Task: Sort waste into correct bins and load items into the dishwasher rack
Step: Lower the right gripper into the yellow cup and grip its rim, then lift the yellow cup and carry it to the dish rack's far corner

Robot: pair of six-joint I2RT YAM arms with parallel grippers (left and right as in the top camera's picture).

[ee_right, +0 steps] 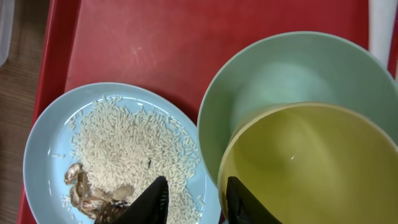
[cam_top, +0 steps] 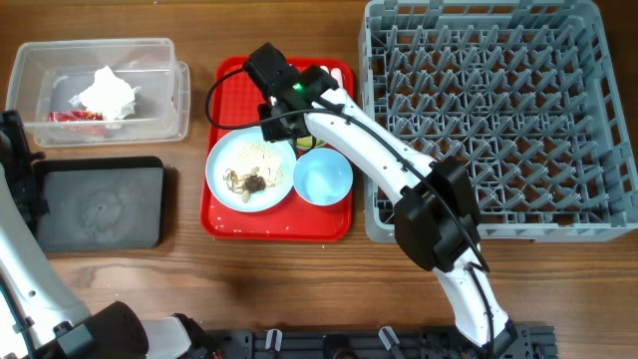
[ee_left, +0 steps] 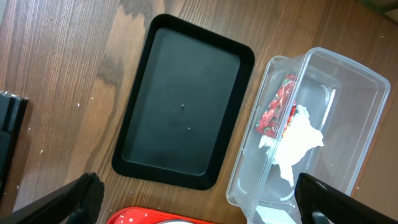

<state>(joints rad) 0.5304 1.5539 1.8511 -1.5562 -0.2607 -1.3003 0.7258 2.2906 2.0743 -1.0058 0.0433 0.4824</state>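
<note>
Right fingers [ee_right: 155, 202] held parted, nothing gripped, above rim of yellow cup [ee_right: 311, 168] nested in green bowl [ee_right: 273, 74], beside plate [ee_right: 45, 158] of rice [ee_right: 124, 143] and brown scraps [ee_right: 87, 196] on red tray [ee_right: 186, 37]. Left fingers [ee_left: 84, 196] spread wide, empty, near black tray [ee_left: 180, 106]. Napkin [ee_left: 298, 143], red wrapper [ee_left: 277, 112] seen in clear tub [ee_left: 354, 81].

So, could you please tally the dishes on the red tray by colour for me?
Pale blue: 2, the plate and the blue bowl
Pale green: 1, the green bowl
Yellow: 1, the cup, sitting inside the green bowl
Total: 4
</note>
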